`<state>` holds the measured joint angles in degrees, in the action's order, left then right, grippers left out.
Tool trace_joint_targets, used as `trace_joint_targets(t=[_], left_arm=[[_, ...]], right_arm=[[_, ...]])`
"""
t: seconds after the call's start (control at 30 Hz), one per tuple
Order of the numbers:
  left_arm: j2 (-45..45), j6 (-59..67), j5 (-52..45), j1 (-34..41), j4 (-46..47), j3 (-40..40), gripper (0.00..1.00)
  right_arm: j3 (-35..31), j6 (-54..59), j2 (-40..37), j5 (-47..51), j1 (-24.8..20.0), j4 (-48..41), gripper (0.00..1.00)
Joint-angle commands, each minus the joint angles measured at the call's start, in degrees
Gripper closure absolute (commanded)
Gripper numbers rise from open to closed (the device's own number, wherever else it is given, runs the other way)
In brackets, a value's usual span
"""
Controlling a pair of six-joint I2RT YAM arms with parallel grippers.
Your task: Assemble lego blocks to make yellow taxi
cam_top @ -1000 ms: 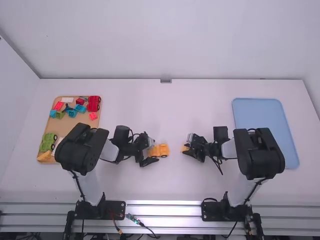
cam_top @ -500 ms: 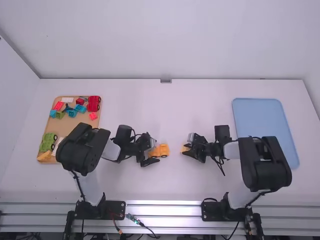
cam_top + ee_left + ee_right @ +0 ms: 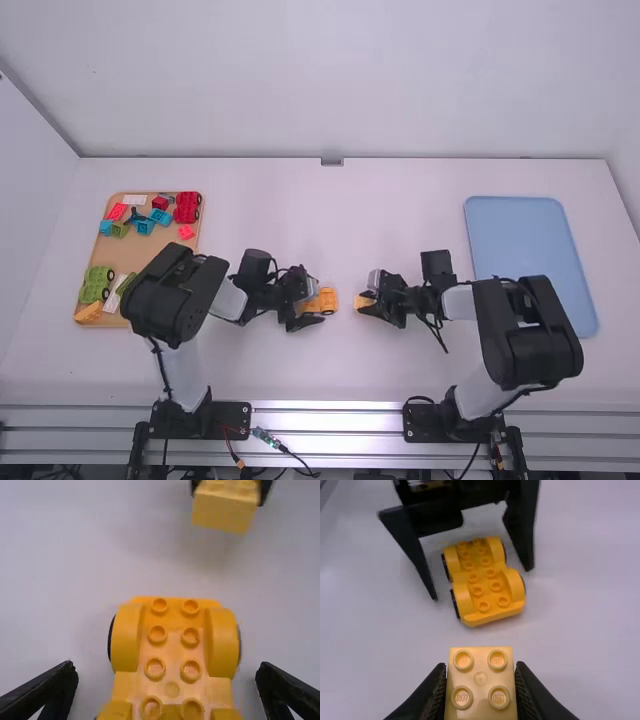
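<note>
While the left end effector [image 3: 317, 305] stands wide around the yellow wheeled base [image 3: 482, 577], studded between rounded fenders, on the worktop [image 3: 340, 220], the right end effector [image 3: 364, 300] grips a yellow block [image 3: 480, 682] with four round studs.

grippers [image 3: 314, 303]: two, one left, one right
brown tray [image 3: 150, 255]: one, at left
blue tray [image 3: 520, 240]: one, at right
yellow wheeled base [image 3: 172, 655]: one, between the trays
wheels on it [image 3: 454, 604]: four
yellow block [image 3: 480, 680]: one, right of that base
studs on its top [image 3: 463, 660]: four
red wheeled base [image 3: 186, 207]: one, far in the brown tray
green wheeled base [image 3: 96, 285]: one, near in the brown tray
blue blocks [image 3: 161, 216]: three, far in the brown tray
</note>
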<state>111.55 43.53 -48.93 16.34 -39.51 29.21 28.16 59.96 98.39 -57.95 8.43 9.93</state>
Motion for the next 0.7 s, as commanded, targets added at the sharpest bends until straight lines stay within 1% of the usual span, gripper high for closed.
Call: trace_joint_targets(t=[0.0,0.03,0.13,0.2,0.23,0.27,0.37,0.43,0.47,0.57,0.6,0.67], left_arm=[[2.85,0.99,-2.89,-0.15,0.37,1.38,0.06],[3.77,2.00,-4.70,-0.26,0.70,1.95,0.08],[4.66,2.46,-4.70,-0.35,0.24,2.47,0.16],[4.64,2.43,-4.42,-0.33,-0.81,2.14,0.17],[4.64,2.46,-4.07,-0.02,-1.71,1.64,0.25],[4.64,2.48,-3.98,-0.02,-2.80,0.98,0.30],[4.64,2.48,-4.11,-0.37,-5.01,-0.48,0.35],[4.64,2.48,-3.39,-0.20,-6.39,-1.40,0.35],[4.64,2.46,-2.58,-0.09,-7.37,-2.08,0.39],[4.64,2.52,-2.56,-0.09,-9.69,-3.58,0.45],[4.64,2.50,-2.56,-0.13,-10.80,-4.11,0.49],[4.64,2.50,-2.62,-0.37,-12.27,-4.81,0.51]], right_arm=[[1.29,0.26,-1.09,-1.18,1.16,-0.35,0.91],[1.64,-0.66,-1.09,-1.14,1.68,-0.31,0.91],[2.54,-2.14,-1.09,-0.61,2.89,-0.35,0.91],[2.91,-3.13,-1.09,-0.57,3.48,-0.35,0.91],[3.26,-3.15,-1.09,-0.61,4.07,-0.35,0.92],[3.54,-3.13,-1.09,-0.61,4.61,-0.35,0.91],[4.17,-3.19,-1.09,-0.76,5.55,-0.37,0.91],[4.63,-3.78,-1.09,-0.66,6.34,-0.35,0.91],[5.03,-5.16,-1.09,-0.26,6.91,-0.04,0.92],[5.99,-6.16,-1.09,1.11,8.39,-0.20,0.92],[6.29,-6.19,-1.07,1.66,9.01,-0.50,0.92],[6.88,-6.23,-1.07,2.78,10.08,-1.57,0.93]])
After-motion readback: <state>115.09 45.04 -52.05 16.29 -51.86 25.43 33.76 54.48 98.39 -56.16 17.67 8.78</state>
